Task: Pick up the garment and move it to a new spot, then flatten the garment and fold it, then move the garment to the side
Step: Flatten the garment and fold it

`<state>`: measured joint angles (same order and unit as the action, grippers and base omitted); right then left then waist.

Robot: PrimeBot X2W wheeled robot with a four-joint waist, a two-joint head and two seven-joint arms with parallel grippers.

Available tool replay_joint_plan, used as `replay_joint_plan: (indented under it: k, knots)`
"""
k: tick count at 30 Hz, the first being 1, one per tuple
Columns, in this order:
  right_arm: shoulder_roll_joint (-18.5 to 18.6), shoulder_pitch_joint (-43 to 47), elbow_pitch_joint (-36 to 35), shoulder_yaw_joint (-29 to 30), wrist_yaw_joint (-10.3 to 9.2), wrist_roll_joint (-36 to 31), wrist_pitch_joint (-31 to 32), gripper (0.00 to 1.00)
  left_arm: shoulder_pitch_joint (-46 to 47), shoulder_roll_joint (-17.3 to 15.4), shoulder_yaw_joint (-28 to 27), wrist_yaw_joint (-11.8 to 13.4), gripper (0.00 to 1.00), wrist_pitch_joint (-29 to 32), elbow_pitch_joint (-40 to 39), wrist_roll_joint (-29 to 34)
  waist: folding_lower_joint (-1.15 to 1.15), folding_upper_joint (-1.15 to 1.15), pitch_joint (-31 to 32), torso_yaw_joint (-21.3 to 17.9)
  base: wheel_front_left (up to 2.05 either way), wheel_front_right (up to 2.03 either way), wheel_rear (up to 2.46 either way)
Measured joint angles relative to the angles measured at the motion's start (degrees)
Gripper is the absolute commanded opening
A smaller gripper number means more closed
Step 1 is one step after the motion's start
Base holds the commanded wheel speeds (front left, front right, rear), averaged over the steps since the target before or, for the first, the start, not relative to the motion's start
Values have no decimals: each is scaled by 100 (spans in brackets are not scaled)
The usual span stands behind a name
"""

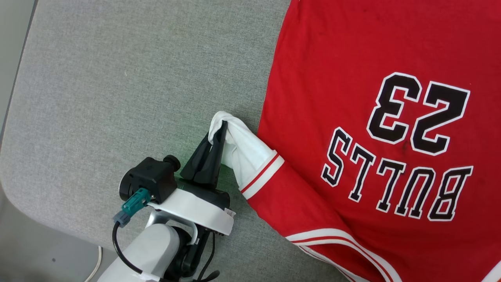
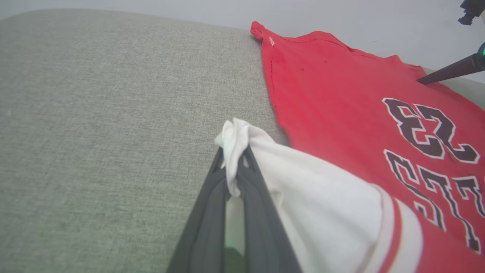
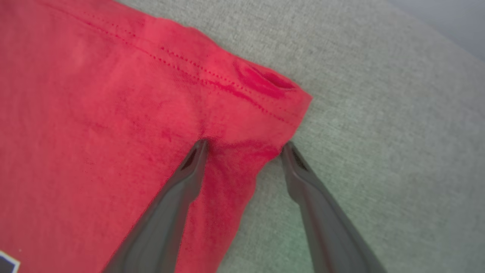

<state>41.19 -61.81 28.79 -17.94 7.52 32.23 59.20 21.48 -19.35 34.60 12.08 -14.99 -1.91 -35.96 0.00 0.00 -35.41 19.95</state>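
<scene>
The garment point(image 1: 352, 117), a red jersey with black "BULLS 23" lettering, lies front up on the grey cushioned surface point(image 1: 137, 78), lettering upside down in the head view. My left gripper point(image 1: 224, 126) is shut on the tip of its white sleeve point(image 1: 246, 152), pulled out to the left. In the left wrist view the white cloth point(image 2: 235, 140) is pinched between the dark fingers point(image 2: 212, 212). My right gripper point(image 3: 244, 146) stands open over a bottom corner of the garment point(image 3: 261, 94), one finger on the red cloth, the other beside its edge.
The grey surface's rounded edge point(image 1: 11, 184) runs down the left, with floor and a white cable point(image 1: 96, 266) beyond it. A dark pointed finger of the other arm point(image 2: 451, 70) shows at the far right of the left wrist view.
</scene>
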Motion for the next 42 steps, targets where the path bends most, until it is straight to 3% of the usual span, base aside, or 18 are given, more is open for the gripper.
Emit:
replay_joint_plan:
  k: [2, 12, 14, 25, 27, 34, 37, 42]
  knots:
    - [22, 16, 26, -24, 2, 15, -100, 2, -7, 37, -51, -51, 0, 0, 43, 51, 0, 0, -1, -15, 0, 0, 0]
    - [-33, 45, 137, -313, 1, 70, -1013, 0, -165, 149, -313, -211, 0, -8, 313, 155, 0, 0, 298, -175, 0, 0, 0]
    - [126, 214, 3, -635, 1, 131, -1354, 0, -297, 146, -381, -235, 0, -8, 391, 168, 0, 0, 499, -239, 0, 0, 0]
    - [872, 1561, -880, -1026, 1, 964, -2429, 0, -878, -124, -620, -176, 0, -7, 510, 46, 0, 0, 1335, -678, 0, 0, 0]
    - [1070, 2152, -1204, -962, 0, 1167, -2657, 0, -1023, -190, -672, -147, 0, 13, 502, -15, 0, 0, 1559, -825, 0, 0, 0]
    - [1220, 3796, -1718, -302, 1, 1329, -3143, 0, -1335, -361, -758, -73, 0, 53, 471, -112, -1, 0, 1996, -1203, 0, 0, 0]
    - [1168, 4670, -1845, 174, 1, 1295, -3255, 0, -1447, -421, -782, -43, 0, 71, 439, -155, -1, 0, 2162, -1326, 0, 0, 0]
    - [714, 6151, -1989, 1136, 1, 1251, -3323, 0, -1556, -511, -804, 4, 0, 99, 391, -166, -1, 0, 2341, -1473, 0, 0, 0]
